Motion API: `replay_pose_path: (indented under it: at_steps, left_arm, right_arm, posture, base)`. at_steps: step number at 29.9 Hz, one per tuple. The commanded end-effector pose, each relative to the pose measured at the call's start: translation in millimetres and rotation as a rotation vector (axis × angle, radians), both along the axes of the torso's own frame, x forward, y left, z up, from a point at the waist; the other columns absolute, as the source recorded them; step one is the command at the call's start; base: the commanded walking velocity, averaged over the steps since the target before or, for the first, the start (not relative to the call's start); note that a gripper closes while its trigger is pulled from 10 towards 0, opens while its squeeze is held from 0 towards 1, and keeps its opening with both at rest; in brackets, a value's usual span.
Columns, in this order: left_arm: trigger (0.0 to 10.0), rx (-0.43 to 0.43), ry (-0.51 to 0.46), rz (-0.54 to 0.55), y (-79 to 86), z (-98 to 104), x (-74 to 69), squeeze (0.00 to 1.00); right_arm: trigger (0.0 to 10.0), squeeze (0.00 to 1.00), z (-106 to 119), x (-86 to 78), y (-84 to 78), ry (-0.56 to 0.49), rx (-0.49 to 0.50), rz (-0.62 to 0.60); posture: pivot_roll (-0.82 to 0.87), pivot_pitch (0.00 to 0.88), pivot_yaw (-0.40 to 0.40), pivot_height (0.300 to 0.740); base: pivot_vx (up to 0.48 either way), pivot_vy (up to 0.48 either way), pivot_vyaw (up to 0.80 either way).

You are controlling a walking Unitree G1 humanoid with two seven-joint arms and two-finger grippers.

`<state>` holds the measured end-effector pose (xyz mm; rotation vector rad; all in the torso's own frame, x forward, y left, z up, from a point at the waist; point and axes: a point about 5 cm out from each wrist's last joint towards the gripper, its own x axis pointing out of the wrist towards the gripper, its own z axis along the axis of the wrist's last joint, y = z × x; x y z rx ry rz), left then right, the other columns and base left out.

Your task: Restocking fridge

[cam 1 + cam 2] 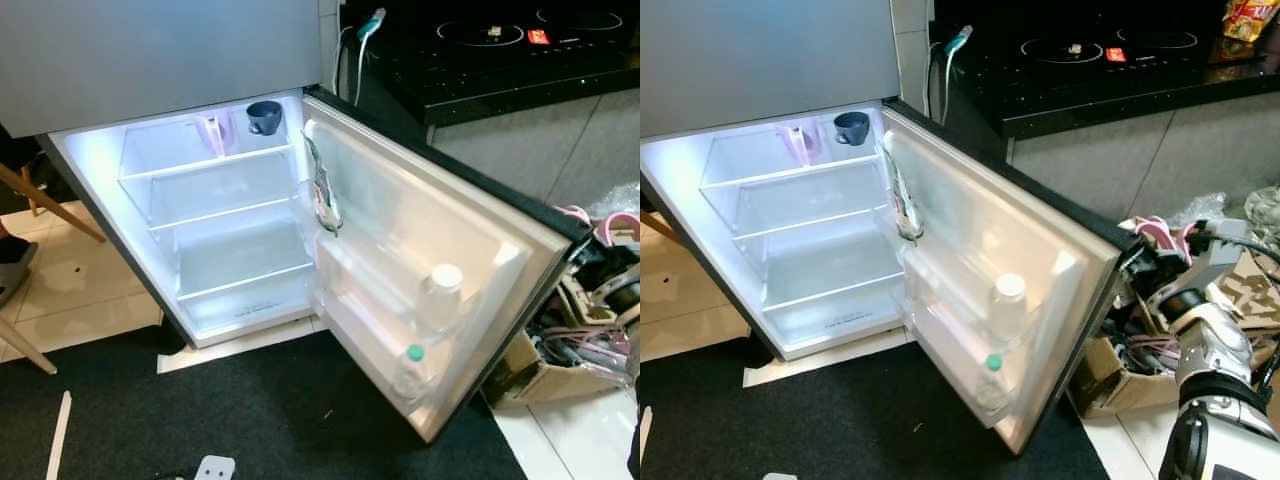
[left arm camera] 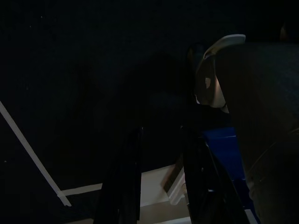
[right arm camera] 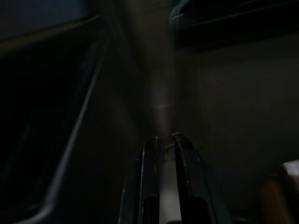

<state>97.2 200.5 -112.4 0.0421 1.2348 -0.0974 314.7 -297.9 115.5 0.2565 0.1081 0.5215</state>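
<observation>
The fridge [image 1: 215, 235] stands open and lit, its door [image 1: 420, 240] swung out to the right. On the top shelf are a pink jug [image 1: 213, 132] and a dark blue mug [image 1: 264, 116]; the lower shelves are bare. The door racks hold a packet [image 1: 324, 195], a white-capped bottle [image 1: 440, 292] and a green-capped bottle [image 1: 410, 368]. My right gripper [image 1: 1137, 262] is at the door's outer edge, its fingers [image 3: 150, 154] close together with nothing held. My left gripper [image 2: 161, 130] hangs open over the dark mat.
A black mat [image 1: 250, 420] lies before the fridge. A cardboard box [image 1: 1110, 385] full of cables sits behind the door on the right. A black counter with a hob [image 1: 1090, 60] runs above it. Wooden chair legs [image 1: 50, 210] stand at the left.
</observation>
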Motion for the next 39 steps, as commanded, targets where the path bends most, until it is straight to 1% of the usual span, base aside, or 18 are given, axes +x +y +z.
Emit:
replay_pose_path:
  at_steps: [1, 3, 6, 7, 8, 9, 12, 13, 15, 17, 23, 26, 29, 32, 33, 36, 38, 39]
  left_arm:
    - [10.0, -0.033, 0.013, -0.011, -8.7, -1.9, -3.4, 0.00]
    - [10.0, -0.033, 0.013, -0.011, -8.6, -1.8, -3.3, 0.00]
    - [10.0, -0.035, 0.011, -0.012, -8.3, -1.6, -2.7, 0.00]
    - [10.0, -0.035, 0.011, -0.012, -8.3, -1.6, -2.7, 0.00]
    - [10.0, -0.036, 0.011, -0.013, -8.0, -1.6, -2.6, 0.00]
    - [10.0, -0.036, 0.011, -0.013, -8.0, -1.6, -2.6, 0.00]
    - [10.0, -0.036, 0.012, -0.018, -7.0, -1.3, -2.3, 0.00]
    - [10.0, -0.036, 0.012, -0.018, -7.0, -1.3, -2.3, 0.00]
    - [10.0, -0.036, 0.011, -0.018, -6.7, -1.2, -2.1, 0.00]
    - [10.0, -0.035, 0.009, -0.015, -6.1, -1.0, -1.7, 0.00]
    - [10.0, -0.035, 0.012, -0.012, -6.2, -1.3, -2.5, 0.00]
    - [10.0, -0.035, 0.016, -0.012, -6.1, -1.5, -3.7, 0.00]
    - [10.0, -0.038, 0.015, -0.010, -7.2, -1.7, -3.7, 0.00]
    - [10.0, -0.040, 0.014, -0.009, -7.6, -1.7, -3.7, 0.00]
    - [10.0, -0.042, 0.012, -0.005, -8.1, -1.7, -3.4, 0.00]
    - [10.0, -0.043, 0.011, -0.004, -8.4, -1.7, -3.4, 0.00]
    - [10.0, -0.044, 0.012, -0.004, -8.7, -1.7, -3.3, 0.00]
    - [10.0, -0.042, 0.012, -0.004, -8.4, -1.7, -3.4, 0.00]
  right_arm:
    - [10.0, 0.00, -17.9, -5.9, 25.9, 0.077, -0.021, 0.210]
    - [10.0, 0.00, -22.0, -7.9, 32.1, 0.092, -0.025, 0.261]
    - [10.0, 0.00, -32.3, -9.8, 69.6, 0.104, -0.028, 0.447]
    - [10.0, 0.00, -32.3, -9.8, 69.6, 0.104, -0.028, 0.447]
    - [10.0, 0.00, -31.3, -9.8, 90.0, 0.084, 0.000, 0.535]
    - [10.0, 0.00, -31.3, -9.8, 90.0, 0.084, 0.000, 0.535]
    - [10.0, 0.00, -13.4, -12.0, 168.1, -0.030, 0.115, 0.795]
    - [10.0, 0.00, -13.4, -12.0, 168.1, -0.030, 0.115, 0.795]
    - [10.0, 0.00, 3.8, -17.5, 198.8, -0.102, 0.203, 0.887]
    - [10.0, 0.00, 18.0, -18.7, 214.1, -0.147, 0.300, 0.908]
    - [10.0, 0.00, -14.9, 0.1, 197.1, -0.056, 0.185, 0.642]
    - [10.0, 0.00, -55.4, 1.2, 160.1, 0.132, 0.022, 0.319]
    - [10.0, 0.00, -92.8, -17.2, 125.1, 0.326, -0.066, 0.092]
    - [10.0, 0.00, -105.9, -26.6, 112.9, 0.394, -0.092, 0.003]
    - [10.0, 0.00, -128.2, -45.0, 94.5, 0.524, -0.188, -0.117]
    - [10.0, 0.00, -141.8, -60.0, 84.1, 0.600, -0.251, -0.168]
    - [10.0, 0.00, -160.0, -84.7, 71.1, 0.700, -0.334, -0.227]
    - [10.0, 0.00, -174.6, -108.6, 61.4, 0.789, -0.386, -0.286]
  posture:
    - [-0.07, 0.000, 0.014, 0.740]
    - [-0.07, 0.000, 0.014, 0.740]
    - [-0.08, 0.000, 0.022, 0.740]
    - [-0.08, 0.000, 0.022, 0.740]
    - [-0.08, 0.000, 0.025, 0.740]
    - [-0.08, 0.000, 0.025, 0.740]
    - [-0.07, 0.000, 0.033, 0.740]
    - [-0.07, 0.000, 0.033, 0.740]
    - [-0.07, 0.000, 0.033, 0.740]
    - [-0.06, 0.000, 0.034, 0.740]
    - [-0.06, 0.000, 0.034, 0.740]
    - [-0.06, 0.000, 0.034, 0.740]
    - [-0.07, 0.000, 0.025, 0.740]
    - [-0.07, 0.000, 0.025, 0.740]
    - [-0.06, 0.000, 0.021, 0.740]
    - [-0.06, 0.000, 0.021, 0.740]
    - [-0.07, 0.000, 0.024, 0.740]
    - [-0.07, 0.000, 0.024, 0.740]
  base:
    - [0.000, 0.000, 0.00]
    - [0.000, 0.000, 0.00]
    - [0.000, 0.000, 0.00]
    - [0.000, 0.000, 0.00]
    - [0.000, 0.000, 0.00]
    - [0.000, 0.000, 0.00]
    - [0.000, 0.000, 0.00]
    - [0.000, 0.000, 0.00]
    - [0.000, 0.000, 0.00]
    - [0.000, 0.000, 0.00]
    - [0.000, 0.000, 0.00]
    - [0.000, 0.000, 0.00]
    - [0.000, 0.000, 0.00]
    - [0.000, 0.000, 0.00]
    - [0.000, 0.000, 0.74]
    - [0.000, 0.000, 0.74]
    - [0.000, 0.000, 0.74]
    - [0.000, 0.000, 0.74]
